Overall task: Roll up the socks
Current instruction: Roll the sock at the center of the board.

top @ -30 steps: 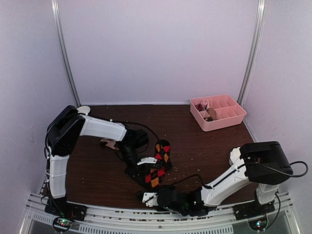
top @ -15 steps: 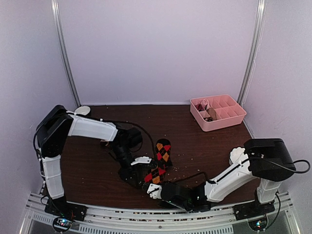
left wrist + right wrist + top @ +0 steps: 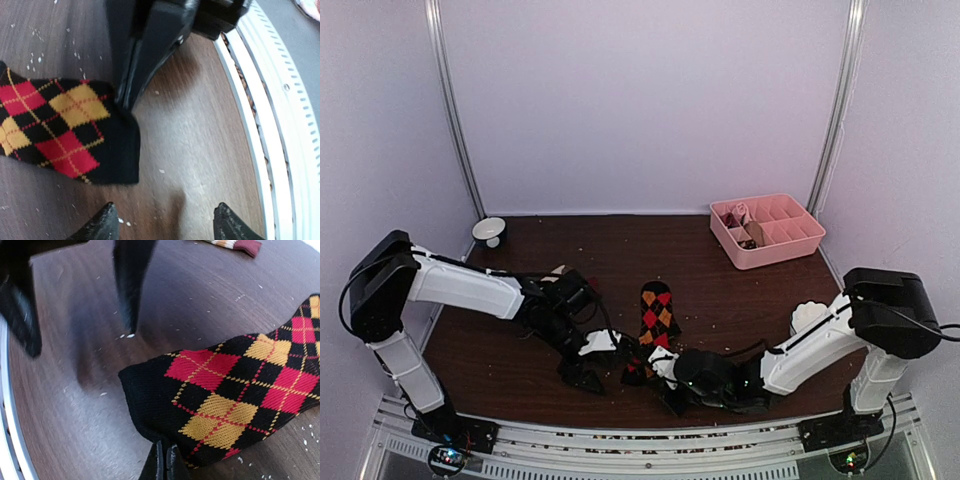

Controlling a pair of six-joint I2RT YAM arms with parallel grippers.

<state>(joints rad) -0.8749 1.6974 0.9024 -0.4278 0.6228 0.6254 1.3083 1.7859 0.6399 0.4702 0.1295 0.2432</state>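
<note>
Argyle sock (image 3: pixel 657 312) flat on the bench, near centre, with right gripper (image 3: pixel 164 455) jaws clenched on its near end and left gripper (image 3: pixel 165 222) jaws spread, empty, just left of it; rolling looks barely begun, and the next move likely calls for turning the pinched end over toward the far end

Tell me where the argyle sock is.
Top view: the argyle sock lies front-centre on the table, its near end pinched by the right end effector, the left end effector just left of it.
</note>
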